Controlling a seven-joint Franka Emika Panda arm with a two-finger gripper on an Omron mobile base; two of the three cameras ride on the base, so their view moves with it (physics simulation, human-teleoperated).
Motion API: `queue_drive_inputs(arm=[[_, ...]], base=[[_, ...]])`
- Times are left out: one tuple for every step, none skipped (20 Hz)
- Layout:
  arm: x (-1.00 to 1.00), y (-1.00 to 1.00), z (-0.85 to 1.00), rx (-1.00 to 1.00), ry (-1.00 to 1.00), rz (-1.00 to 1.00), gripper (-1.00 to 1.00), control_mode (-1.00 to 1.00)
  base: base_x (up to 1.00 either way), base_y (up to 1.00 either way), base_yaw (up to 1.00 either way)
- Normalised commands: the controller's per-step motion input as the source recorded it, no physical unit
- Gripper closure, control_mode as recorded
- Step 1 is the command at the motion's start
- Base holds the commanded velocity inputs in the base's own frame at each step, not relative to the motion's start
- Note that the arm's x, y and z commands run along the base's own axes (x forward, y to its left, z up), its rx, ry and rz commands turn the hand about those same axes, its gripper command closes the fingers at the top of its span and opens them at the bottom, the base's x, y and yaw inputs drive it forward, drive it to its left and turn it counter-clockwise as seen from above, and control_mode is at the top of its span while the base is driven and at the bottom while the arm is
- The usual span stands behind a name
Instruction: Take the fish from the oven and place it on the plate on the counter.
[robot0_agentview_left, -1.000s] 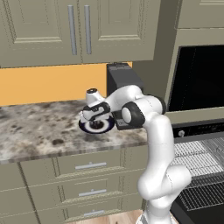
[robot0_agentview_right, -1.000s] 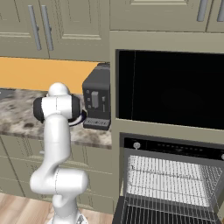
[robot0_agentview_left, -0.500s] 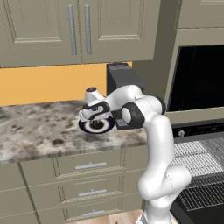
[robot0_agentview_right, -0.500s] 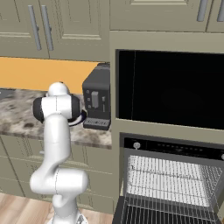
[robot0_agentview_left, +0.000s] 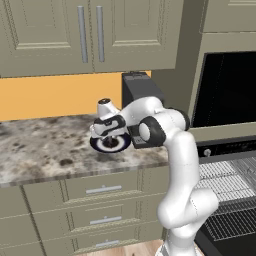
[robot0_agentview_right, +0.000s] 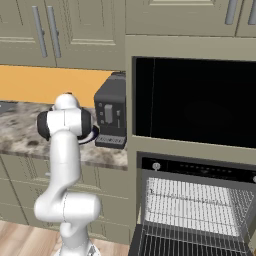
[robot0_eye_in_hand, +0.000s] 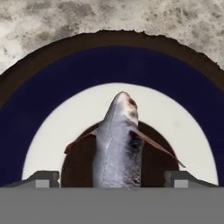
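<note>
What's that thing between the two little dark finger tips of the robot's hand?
The fish lies between them in the hand view, over the plate, with a gap on each side. The gripper stands open.

We see the white arm (robot0_agentview_right: 64, 165) rising at the left before the granite counter (robot0_agentview_right: 15, 137). A black coffee machine (robot0_agentview_right: 111, 117) stands on it beside the arm. To the right, the oven (robot0_agentview_right: 200, 200) hangs open, its wire racks (robot0_agentview_right: 195, 207) bare.

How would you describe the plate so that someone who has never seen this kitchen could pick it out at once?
Start at the granite counter under the cupboards, left of the oven. Just left of the black coffee machine lies the plate, round, with a navy rim, white ring and brown centre, and a grey fish on it.
</note>
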Motion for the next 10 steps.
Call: queue_drive_inputs(arm=[[-0.18, 0.00, 0.27, 0.00, 0.00, 0.00, -1.00, -1.00], [-0.41, 0.00, 0.36, 0.00, 0.00, 0.00, -1.00, -1.00], [-0.62, 0.00, 0.40, 0.00, 0.00, 0.00, -1.00, -1.00], [-0.76, 0.00, 0.40, 0.00, -0.02, 0.00, -1.00, -1.00], [-0.85, 0.00, 0.41, 0.01, -0.03, 0.00, -1.00, -1.00], [-0.98, 0.00, 0.44, 0.03, -0.07, 0.00, -1.00, -1.00], [-1.00, 0.00, 0.41, 0.05, -0.07, 0.00, -1.00, -1.00], [-1.00, 0.00, 0.42, 0.05, -0.09, 0.00, -1.00, -1.00], [-1.00, 0.00, 0.31, 0.05, -0.12, 0.00, -1.00, -1.00], [-1.00, 0.00, 0.36, 0.06, -0.13, 0.00, -1.00, -1.00]], base=[[0.00, 0.00, 0.00], [0.00, 0.00, 0.00], [0.00, 0.00, 0.00], [0.00, 0.00, 0.00], [0.00, 0.00, 0.00], [0.00, 0.00, 0.00], [0.00, 0.00, 0.00], [0.00, 0.00, 0.00], [0.00, 0.00, 0.00], [0.00, 0.00, 0.00]])
